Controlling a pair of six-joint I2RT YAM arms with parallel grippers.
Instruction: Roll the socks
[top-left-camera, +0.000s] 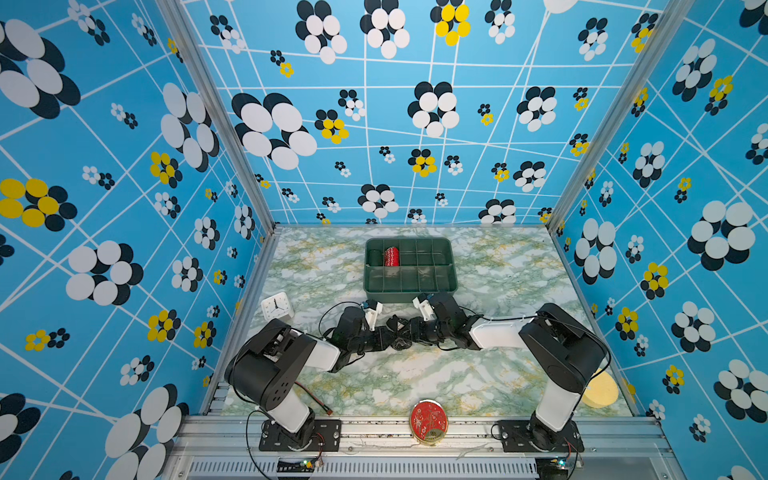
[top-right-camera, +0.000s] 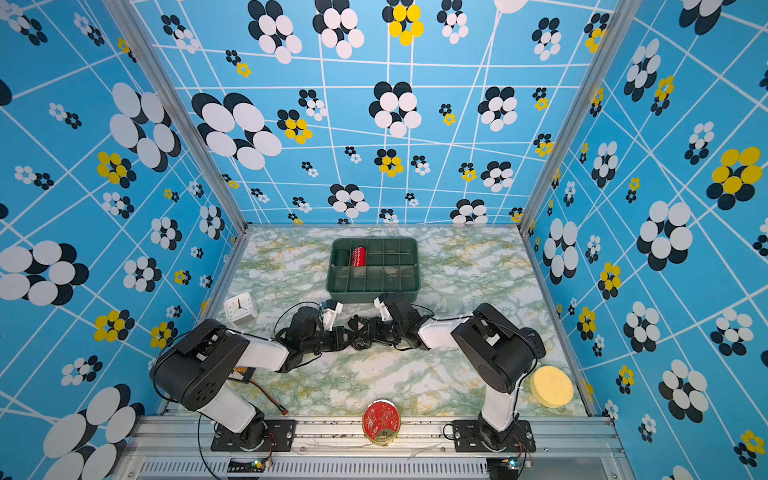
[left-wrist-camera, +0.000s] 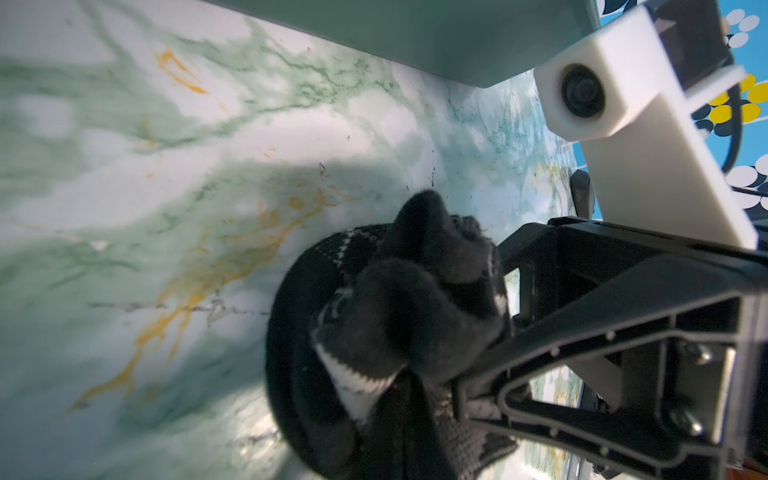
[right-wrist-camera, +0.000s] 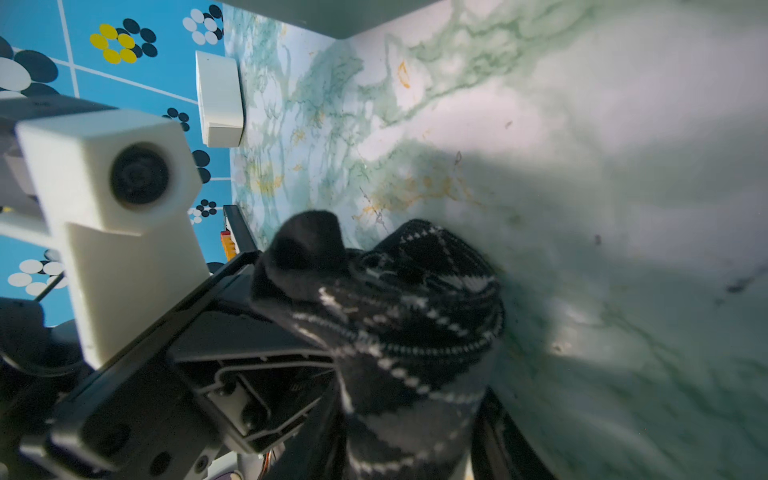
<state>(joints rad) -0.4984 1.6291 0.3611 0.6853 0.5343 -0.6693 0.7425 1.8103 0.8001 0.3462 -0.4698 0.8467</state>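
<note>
- The socks (top-left-camera: 401, 343) are at the centre of both top views, just below the green tray (top-left-camera: 409, 296). They are bunched into a partial roll with a black toe poking out. I cannot tell whether they rest on the surface (top-left-camera: 415, 374) or hang just above it.
- The left fingers (right-wrist-camera: 232, 328) are fully closed, pinching a fold of the socks. The right fingers (left-wrist-camera: 561, 353) stand about half apart, clamped round the thick of the bundle as far as I can judge.
- The step in hand looks like tucking the roll shut. It is best to hold the bundle firm on one side and draw the cuff over slowly with the other, so the turns do not spring loose.
- In the tray, the upper-left compartment holds a dark green roll (top-left-camera: 375, 257), and the next one to the right holds a red roll (top-left-camera: 391, 256). The rest look empty — room for this pair.
</note>
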